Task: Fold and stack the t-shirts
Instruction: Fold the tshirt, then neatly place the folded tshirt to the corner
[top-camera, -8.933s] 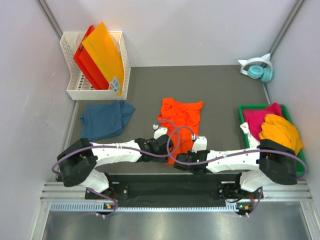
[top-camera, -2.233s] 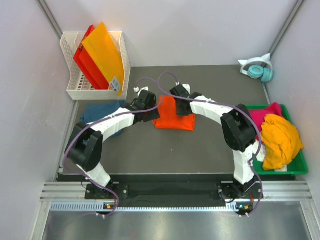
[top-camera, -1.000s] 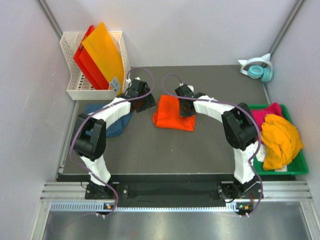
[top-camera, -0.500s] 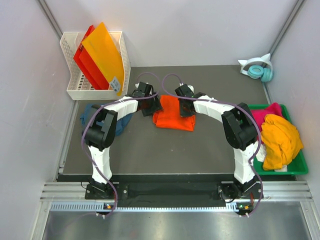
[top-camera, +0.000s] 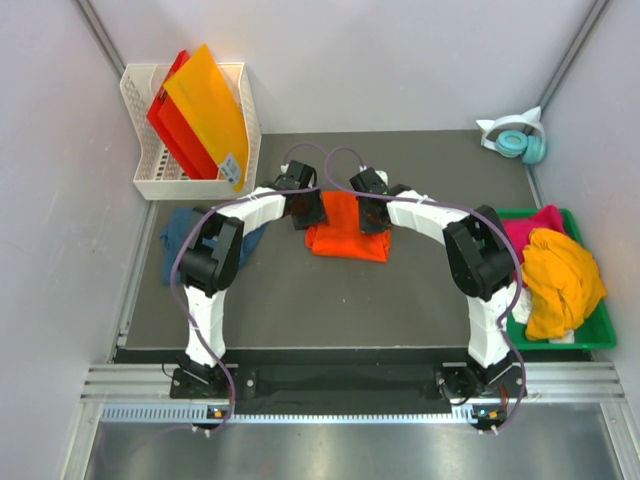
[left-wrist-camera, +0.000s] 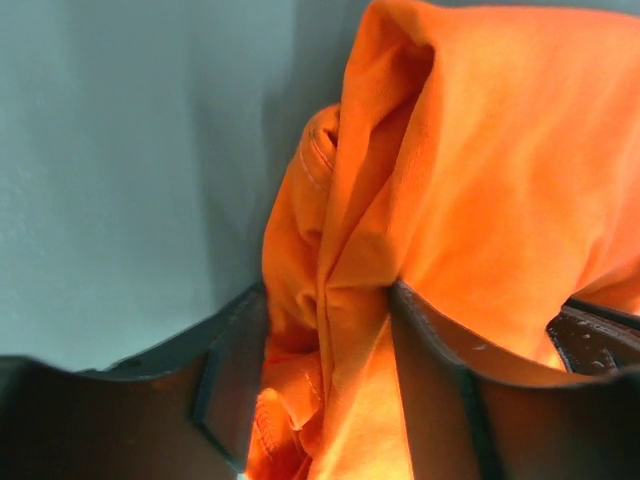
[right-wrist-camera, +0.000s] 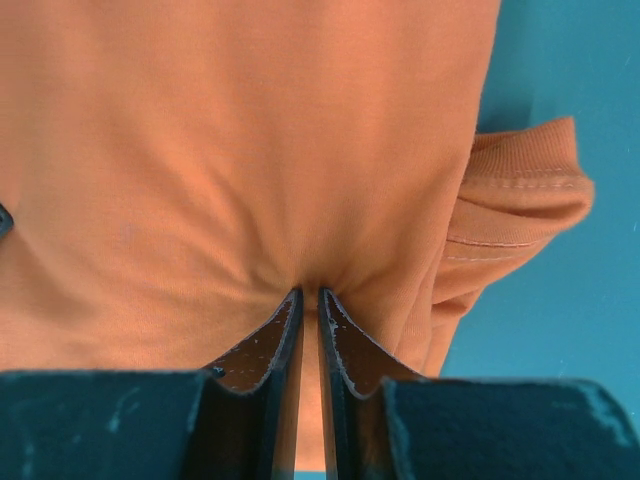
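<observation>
Orange t-shirt (top-camera: 345, 232) folded into a compact rectangle, flat on the dark table (top-camera: 400, 300), mid-rear, between the two wrists. Right gripper (right-wrist-camera: 309, 294) at the shirt's far right edge, fingers pressed almost together, pinching a pucker of orange cloth, wrinkles fanning out from the tips. Ribbed hem lumped off to the right in the right wrist view. Left gripper (left-wrist-camera: 327, 292) at the shirt's far left edge, fingers (left-wrist-camera: 232, 380) spread apart, a raised fold of orange cloth standing between them, bare table just left of the fold. Teal-blue t-shirt (top-camera: 178, 234) crumpled at the table's left side, partly under the left arm, apart from the orange one. Magenta t-shirt (top-camera: 525, 230) and yellow-orange t-shirt (top-camera: 562, 275) heaped together in the green tray (top-camera: 590, 343) at the right edge, yellow-orange nearer, spilling over the rim. White basket (top-camera: 150, 185) at rear left, holding orange and red plastic sheets (top-camera: 205, 110) on edge, tilted. Teal headphones (top-camera: 520, 142) in the rear right corner, well apart from everything else.
</observation>
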